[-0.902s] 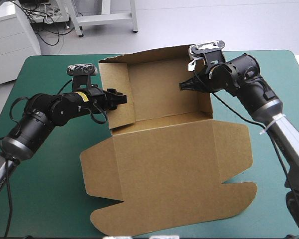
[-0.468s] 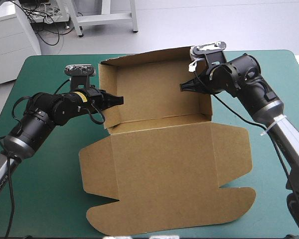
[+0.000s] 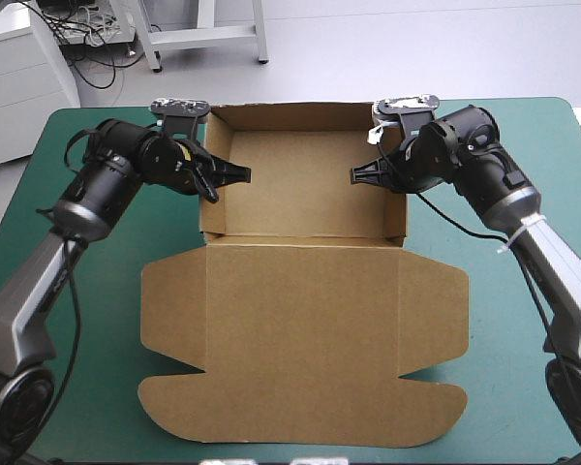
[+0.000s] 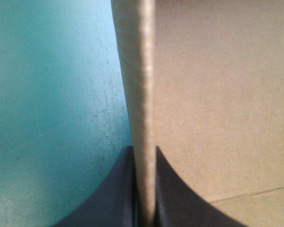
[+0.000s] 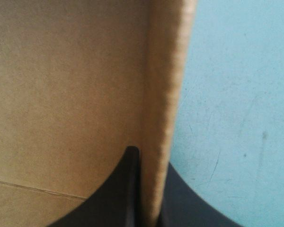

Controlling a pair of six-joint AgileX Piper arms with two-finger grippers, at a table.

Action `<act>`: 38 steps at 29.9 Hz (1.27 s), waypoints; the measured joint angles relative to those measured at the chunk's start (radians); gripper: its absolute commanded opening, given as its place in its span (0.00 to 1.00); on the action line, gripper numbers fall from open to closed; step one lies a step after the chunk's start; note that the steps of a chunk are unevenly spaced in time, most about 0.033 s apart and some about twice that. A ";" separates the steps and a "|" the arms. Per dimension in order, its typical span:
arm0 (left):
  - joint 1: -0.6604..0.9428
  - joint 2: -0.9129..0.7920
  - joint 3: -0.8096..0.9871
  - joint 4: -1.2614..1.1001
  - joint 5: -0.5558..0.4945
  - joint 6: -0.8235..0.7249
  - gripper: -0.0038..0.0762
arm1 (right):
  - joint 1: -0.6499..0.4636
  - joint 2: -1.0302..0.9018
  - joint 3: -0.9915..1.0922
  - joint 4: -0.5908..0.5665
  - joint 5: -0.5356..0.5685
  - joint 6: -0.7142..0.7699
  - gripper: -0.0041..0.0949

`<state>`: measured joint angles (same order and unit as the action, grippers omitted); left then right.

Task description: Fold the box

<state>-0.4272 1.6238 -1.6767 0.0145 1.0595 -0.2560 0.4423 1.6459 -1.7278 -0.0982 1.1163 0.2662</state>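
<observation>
Box (image 3: pixel 305 291) held open above the teal-green cover (image 3: pixel 97 320), one gripper clamped on each side wall.

From above, a single brown box fills mid-table: its lid (image 3: pixel 300 368) extends toward 6 o'clock at the near edge, and beyond it the tray (image 3: pixel 305 184) is held toward 12 o'clock with its side walls raised. Two grippers meet it, the left gripper (image 3: pixel 230 177) at the tray's 9 o'clock wall and the right gripper (image 3: pixel 360 175) at its 3 o'clock wall. Only the wrist views show the grasp: the left wall (image 4: pixel 141 71) and the right wall (image 5: pixel 168 71) each run edge-on between two black fingers (image 4: pixel 116 198), pinched nearly closed, one finger inside the tray and one outside over the cover. Neither wrist view shows the lid.
</observation>
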 measured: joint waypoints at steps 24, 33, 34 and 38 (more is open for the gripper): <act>-0.006 0.419 -0.246 -0.038 0.197 0.009 0.01 | -0.138 0.271 0.000 0.166 0.079 -0.148 0.04; -0.006 0.420 -0.246 -0.034 0.195 0.048 0.22 | -0.139 0.275 0.000 0.169 0.079 -0.155 0.20; -0.006 0.420 -0.247 -0.031 0.195 0.055 0.29 | -0.139 0.275 0.000 0.169 0.078 -0.160 0.25; -0.006 0.424 -0.247 -0.014 0.185 0.080 0.61 | -0.138 0.275 -0.001 0.181 0.077 -0.168 0.54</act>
<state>-0.4334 2.0480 -1.9241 0.0000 1.2448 -0.1758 0.3045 1.9206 -1.7286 0.0826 1.1934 0.0982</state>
